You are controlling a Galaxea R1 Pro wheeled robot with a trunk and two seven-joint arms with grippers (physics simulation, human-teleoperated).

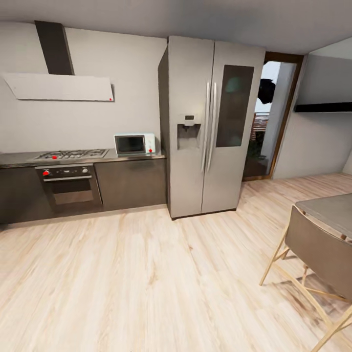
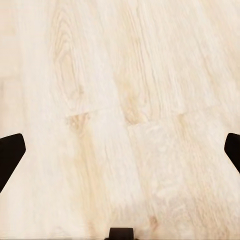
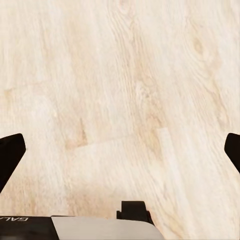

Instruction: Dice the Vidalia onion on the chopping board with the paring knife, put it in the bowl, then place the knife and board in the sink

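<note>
A wide wooden floor (image 1: 146, 283) is seen, with the tall grey fridge (image 1: 210, 127) ahead. A long bench (image 1: 137, 157) with a stove (image 1: 71, 155) and a small microwave (image 1: 134, 144) runs beside it. A chair (image 1: 318, 254) is near. The sink, onion, board, knife and bowl cannot be found here yet. Below the left fingers (image 2: 10, 155) and the right fingers (image 3: 10, 152) only floor is seen. Both pairs are spread wide and nothing is held. The kitchen should be looked around slowly, and the arms kept tucked in, until the sink is found.
</note>
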